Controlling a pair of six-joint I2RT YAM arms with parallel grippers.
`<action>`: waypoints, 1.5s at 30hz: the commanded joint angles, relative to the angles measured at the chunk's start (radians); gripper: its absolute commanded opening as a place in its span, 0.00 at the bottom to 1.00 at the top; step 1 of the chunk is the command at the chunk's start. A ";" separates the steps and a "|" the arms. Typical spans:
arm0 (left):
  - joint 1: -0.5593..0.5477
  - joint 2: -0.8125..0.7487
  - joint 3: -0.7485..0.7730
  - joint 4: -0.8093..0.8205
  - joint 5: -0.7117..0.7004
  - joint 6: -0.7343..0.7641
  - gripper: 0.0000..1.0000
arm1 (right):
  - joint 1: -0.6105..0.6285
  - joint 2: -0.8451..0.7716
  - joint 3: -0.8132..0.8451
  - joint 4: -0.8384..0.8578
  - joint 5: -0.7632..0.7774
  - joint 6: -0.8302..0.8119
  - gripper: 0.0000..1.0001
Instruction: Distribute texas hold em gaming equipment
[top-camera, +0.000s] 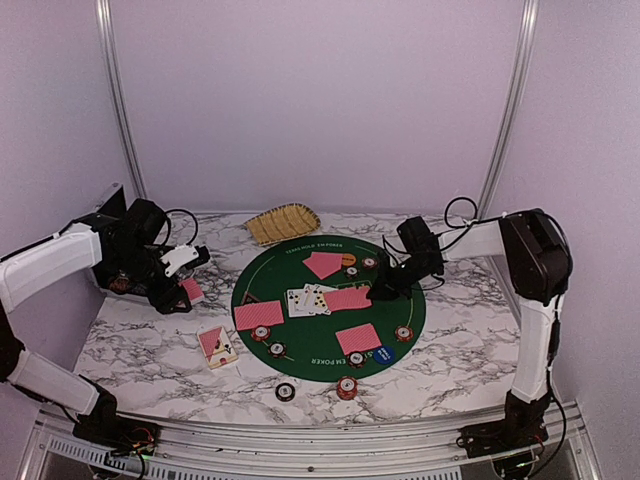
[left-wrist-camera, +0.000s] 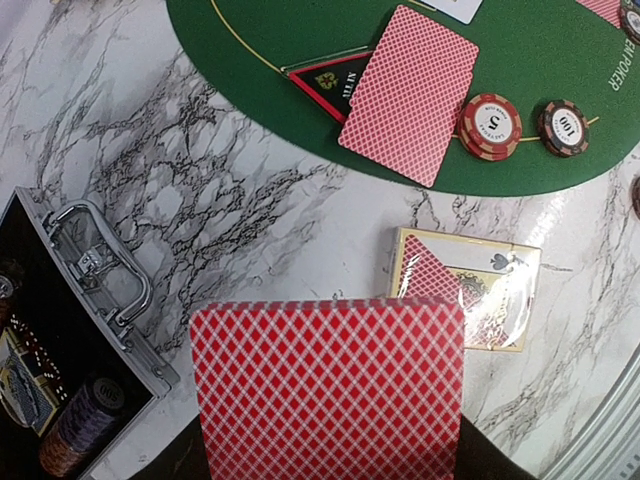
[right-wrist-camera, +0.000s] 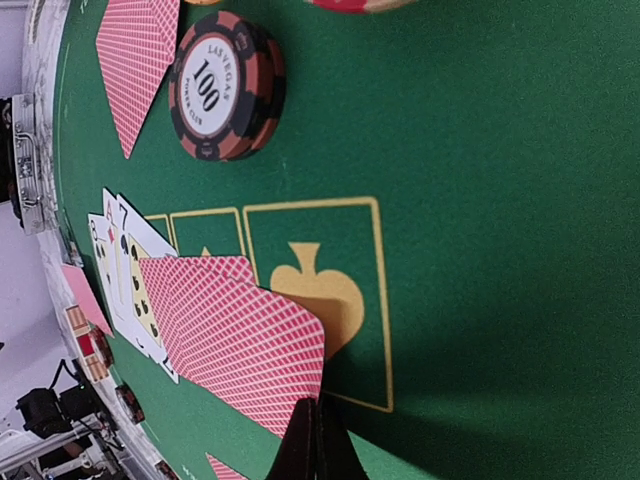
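Note:
My left gripper (top-camera: 183, 291) grips a stack of red-backed cards (left-wrist-camera: 330, 390), held above the marble left of the green round mat (top-camera: 300, 262). The cards hide its fingertips. My right gripper (right-wrist-camera: 318, 408) is shut on the edge of a red-backed card (right-wrist-camera: 235, 335), lifted slightly over the mat's spade mark beside the face-up cards (right-wrist-camera: 125, 270). Face-down cards lie at the mat's far side (top-camera: 323, 264), left (top-camera: 258, 314) and near side (top-camera: 358, 338). A black triangular button (left-wrist-camera: 325, 80) lies partly under the left card. Chips (top-camera: 261, 333) and a blue button (top-camera: 383, 353) sit near the mat's edge.
A card box (top-camera: 217, 346) lies on the marble near the mat's left edge. The open black metal case (left-wrist-camera: 60, 350) holds stacked chips at the far left. A yellow woven basket (top-camera: 282, 222) stands behind the mat. Two chips (top-camera: 346, 387) lie on the marble in front.

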 joint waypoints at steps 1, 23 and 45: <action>0.026 0.018 -0.025 0.074 -0.029 -0.011 0.00 | 0.022 -0.006 0.054 -0.067 0.109 -0.062 0.00; 0.043 0.143 -0.209 0.405 -0.199 -0.207 0.00 | 0.086 -0.257 0.067 -0.172 0.330 -0.056 0.70; -0.026 0.291 -0.240 0.537 -0.182 -0.409 0.13 | 0.086 -0.435 -0.060 -0.110 0.396 0.005 0.99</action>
